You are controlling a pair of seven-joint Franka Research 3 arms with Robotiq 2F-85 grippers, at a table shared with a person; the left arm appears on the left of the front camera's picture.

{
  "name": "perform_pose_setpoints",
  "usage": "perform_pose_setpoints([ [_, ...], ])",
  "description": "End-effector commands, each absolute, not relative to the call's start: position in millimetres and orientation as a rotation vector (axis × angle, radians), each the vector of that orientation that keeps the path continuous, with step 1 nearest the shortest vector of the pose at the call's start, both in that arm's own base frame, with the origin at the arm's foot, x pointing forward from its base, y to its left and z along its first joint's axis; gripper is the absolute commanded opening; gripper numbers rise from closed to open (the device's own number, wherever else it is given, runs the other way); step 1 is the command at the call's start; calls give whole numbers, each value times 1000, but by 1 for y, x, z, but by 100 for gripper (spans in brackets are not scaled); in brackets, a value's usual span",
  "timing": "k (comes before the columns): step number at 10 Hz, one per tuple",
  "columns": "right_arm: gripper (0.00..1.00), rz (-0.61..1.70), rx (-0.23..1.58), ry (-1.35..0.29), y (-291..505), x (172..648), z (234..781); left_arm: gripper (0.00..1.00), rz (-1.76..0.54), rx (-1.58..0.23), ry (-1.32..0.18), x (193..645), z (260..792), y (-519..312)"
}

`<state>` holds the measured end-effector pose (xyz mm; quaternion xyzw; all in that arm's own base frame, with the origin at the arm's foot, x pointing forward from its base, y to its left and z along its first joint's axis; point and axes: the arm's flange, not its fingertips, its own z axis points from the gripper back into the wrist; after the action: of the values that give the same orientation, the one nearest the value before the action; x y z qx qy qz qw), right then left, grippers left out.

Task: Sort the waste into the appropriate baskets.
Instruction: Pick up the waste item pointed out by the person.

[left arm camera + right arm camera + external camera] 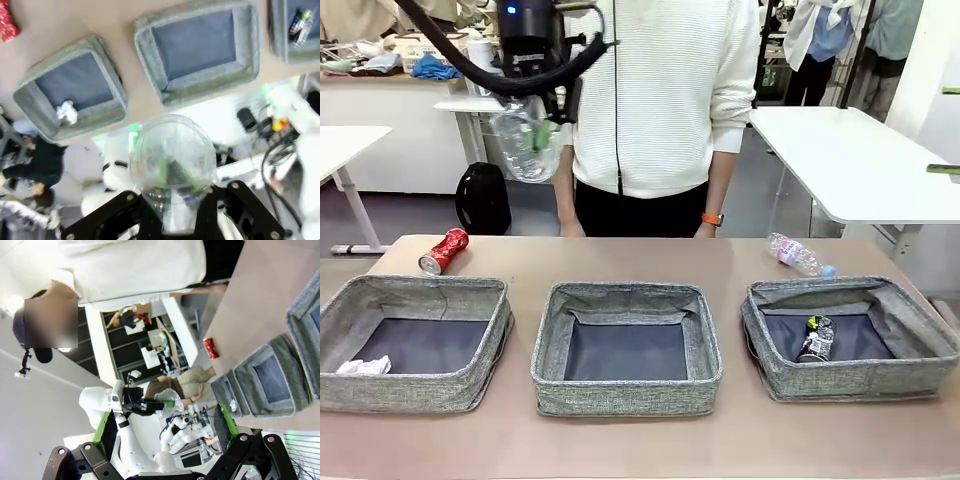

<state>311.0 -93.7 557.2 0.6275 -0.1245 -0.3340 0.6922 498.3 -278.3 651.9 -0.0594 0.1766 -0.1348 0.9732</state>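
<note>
Grips the clear plastic cup [525, 145] in the left fingers [125, 207], clenched on its sides, up at the left of the front view, well above the desk [620, 255] and apart from every basket. Looks along those fingers in the left wrist view onto the cup's round end, with the 3 baskets far beneath. Cannot tell from any view whether the cup's mouth or its base points down.

Spreads the right fingers [224, 421] wide, released, grasping nothing, the 2 green pads well apart.

Sets 3 grey woven baskets in a row along the near side of the desk: left basket [420, 285], middle basket [625, 292], right basket [840, 290], each apart from the next. Holds the crumpled white paper ball [365, 366] in the left basket, in its near left corner on the dark bottom. Holds the dark crushed can [816, 338] in the right basket, lying on the bottom toward its left wall.

Finds the crushed red can [444, 250] lying on the desk just behind the left basket's far rim, not touching it. Finds the clear bottle with blue cap [795, 253] on its side on the desk just behind the right basket's far rim, cap pointing right.

Faces a person [660, 90] in a white top standing at the far side, between the red can and the bottle, hands low at the desk's far edge, an orange band [712, 219] on 1 wrist.
</note>
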Motion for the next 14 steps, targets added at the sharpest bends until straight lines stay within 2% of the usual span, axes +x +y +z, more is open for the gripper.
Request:
perform_pose_setpoints([
  [1, 100, -724, 1423, -298, -93, 314, 558, 5, -28, -168, 111, 448, 654, -282],
  [3, 100, -724, 1423, -298, -93, 314, 558, 5, 61, -194, 79, 383, 683, -310],
  [5, 100, -724, 1423, -298, -93, 314, 558, 5, 79, -174, 152, 351, 702, -337],
  [7, 100, -724, 1423, -298, -93, 314, 558, 5, 3, -185, 166, 341, 751, -342],
  [8, 100, -724, 1423, -298, -93, 314, 558, 5, 70, -172, 122, 333, 716, -348],
  [11, 100, -724, 1423, -298, -93, 314, 558, 5, 54, -173, 139, 328, 728, -350],
  [12, 100, -724, 1423, -298, -93, 314, 558, 5, 75, -218, 195, 333, 708, -350],
  [14, 100, -724, 1423, -298, -93, 314, 558, 5, 96, -168, 194, 325, 735, -356],
])
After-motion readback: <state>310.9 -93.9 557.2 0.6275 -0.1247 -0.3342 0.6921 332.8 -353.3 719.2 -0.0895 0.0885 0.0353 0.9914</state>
